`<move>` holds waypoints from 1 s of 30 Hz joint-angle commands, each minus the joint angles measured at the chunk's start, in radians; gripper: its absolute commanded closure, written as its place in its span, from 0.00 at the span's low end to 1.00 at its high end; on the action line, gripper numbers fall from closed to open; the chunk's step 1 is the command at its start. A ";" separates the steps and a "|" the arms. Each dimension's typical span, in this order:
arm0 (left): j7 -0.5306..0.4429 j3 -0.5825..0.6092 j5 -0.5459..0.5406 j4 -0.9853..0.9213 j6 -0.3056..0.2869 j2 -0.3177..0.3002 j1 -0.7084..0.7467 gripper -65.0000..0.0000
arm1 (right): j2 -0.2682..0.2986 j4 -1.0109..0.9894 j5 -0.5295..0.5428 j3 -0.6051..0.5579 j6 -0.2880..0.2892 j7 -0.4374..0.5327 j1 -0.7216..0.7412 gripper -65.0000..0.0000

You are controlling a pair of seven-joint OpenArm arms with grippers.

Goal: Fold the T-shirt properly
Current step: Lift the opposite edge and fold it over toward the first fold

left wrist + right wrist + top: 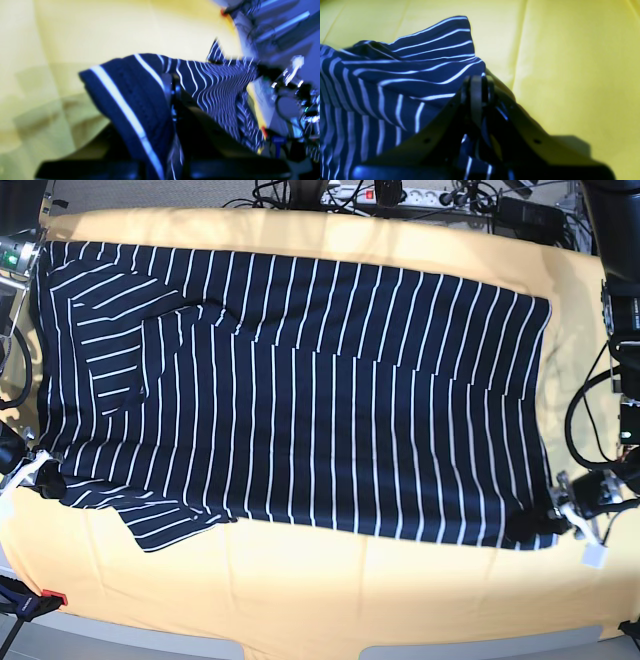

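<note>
The dark navy T-shirt with thin white stripes lies spread wide over the yellow table, one sleeve folded in at the back left. At its front right corner my left gripper is shut on the hem. In the left wrist view the striped cloth drapes over the left gripper and stretches away taut. My right gripper is shut on the front left edge of the shirt. The right wrist view shows the fabric pinched between the jaws of the right gripper and lifted well off the table.
A yellow cloth covers the table. Cables and a power strip run along the back edge. More cables hang by the right side. A red clamp sits at the front left corner.
</note>
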 commanded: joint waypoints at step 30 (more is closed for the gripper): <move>0.241 -0.032 -0.024 0.132 -0.009 -0.019 0.038 1.00 | 0.055 0.019 0.115 0.008 0.001 -0.159 0.013 1.00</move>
